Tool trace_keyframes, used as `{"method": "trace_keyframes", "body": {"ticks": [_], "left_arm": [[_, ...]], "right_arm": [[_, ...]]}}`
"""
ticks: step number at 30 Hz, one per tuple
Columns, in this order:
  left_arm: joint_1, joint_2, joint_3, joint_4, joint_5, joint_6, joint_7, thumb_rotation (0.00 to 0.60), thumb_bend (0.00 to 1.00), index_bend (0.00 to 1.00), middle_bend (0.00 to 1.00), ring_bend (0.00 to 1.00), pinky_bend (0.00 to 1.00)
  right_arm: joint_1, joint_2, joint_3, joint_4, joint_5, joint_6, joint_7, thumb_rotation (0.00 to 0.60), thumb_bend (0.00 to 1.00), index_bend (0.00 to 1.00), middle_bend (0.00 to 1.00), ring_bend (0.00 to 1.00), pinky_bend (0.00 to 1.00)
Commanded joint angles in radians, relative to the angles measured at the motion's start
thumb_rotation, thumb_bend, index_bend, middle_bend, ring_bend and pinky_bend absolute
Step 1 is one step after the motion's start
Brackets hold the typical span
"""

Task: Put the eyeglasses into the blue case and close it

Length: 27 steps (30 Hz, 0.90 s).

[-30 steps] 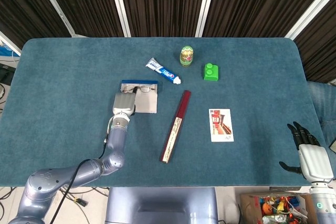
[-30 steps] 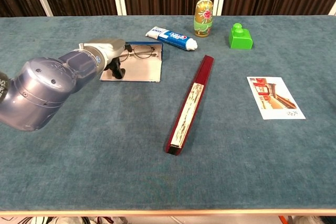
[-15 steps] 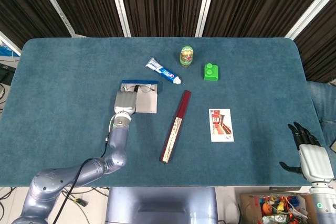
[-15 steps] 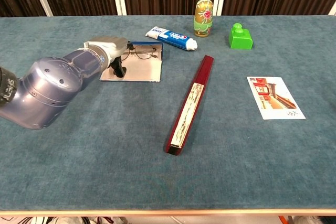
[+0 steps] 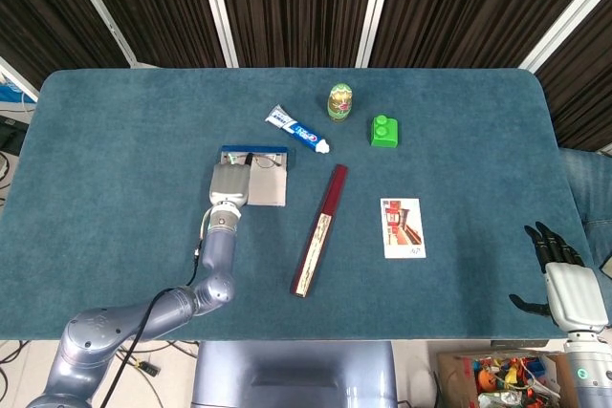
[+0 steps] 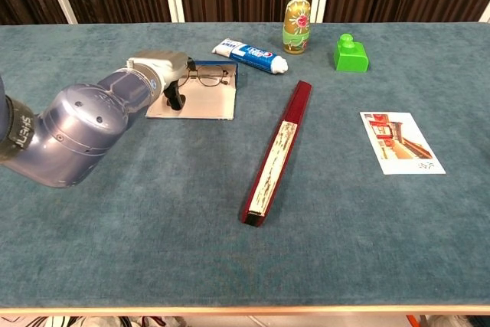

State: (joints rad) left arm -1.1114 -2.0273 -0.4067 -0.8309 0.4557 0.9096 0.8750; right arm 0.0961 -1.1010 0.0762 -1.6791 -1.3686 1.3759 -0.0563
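1. Teal felt table (image 5: 115, 140) fills both views, with dark slatted panels behind it.
2. Right hand (image 5: 564, 279), at the lower right of the head view over the table's near right corner, holds nothing; its dark fingers are spread.
3. Folded fan (image 6: 277, 151) lies diagonally at centre, a picture card (image 6: 400, 142) to its right.
4. Left hand (image 6: 161, 70), left of centre, rests over the open blue case (image 6: 200, 97); whether it pinches anything cannot be told.
5. Eyeglasses (image 6: 207, 76) lie in the case at its far edge.
6. Toothpaste tube (image 6: 251, 54), painted doll (image 6: 297, 26) and green block (image 6: 350, 53) stand farthest back.
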Motion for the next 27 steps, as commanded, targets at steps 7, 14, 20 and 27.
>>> {"method": "trace_keyframes", "body": {"ticks": [7,14,20,27], "left_arm": [[0.041,0.050,0.036,-0.154,0.070,0.075,-0.001,0.600,0.53,0.00,0.71,0.80,0.84],[0.098,0.126,0.089,-0.329,0.140,0.141,-0.006,0.600,0.39,0.21,0.56,0.54,0.64],[0.130,0.188,0.117,-0.428,0.142,0.147,0.005,0.600,0.25,0.19,0.33,0.21,0.29],[0.122,0.203,0.135,-0.431,0.107,0.127,0.047,0.600,0.20,0.18,0.20,0.06,0.16]], "right_arm": [[0.000,-0.001,0.001,0.000,0.000,0.002,-0.001,0.600,0.06,0.04,0.00,0.09,0.18],[0.000,-0.001,0.002,-0.001,-0.003,0.004,0.006,0.600,0.06,0.04,0.00,0.09,0.18],[0.000,0.001,0.001,-0.001,-0.003,0.002,0.011,0.600,0.06,0.04,0.00,0.09,0.18],[0.001,0.002,0.000,-0.002,-0.003,-0.002,0.015,0.600,0.06,0.04,0.00,0.09,0.18]]}}
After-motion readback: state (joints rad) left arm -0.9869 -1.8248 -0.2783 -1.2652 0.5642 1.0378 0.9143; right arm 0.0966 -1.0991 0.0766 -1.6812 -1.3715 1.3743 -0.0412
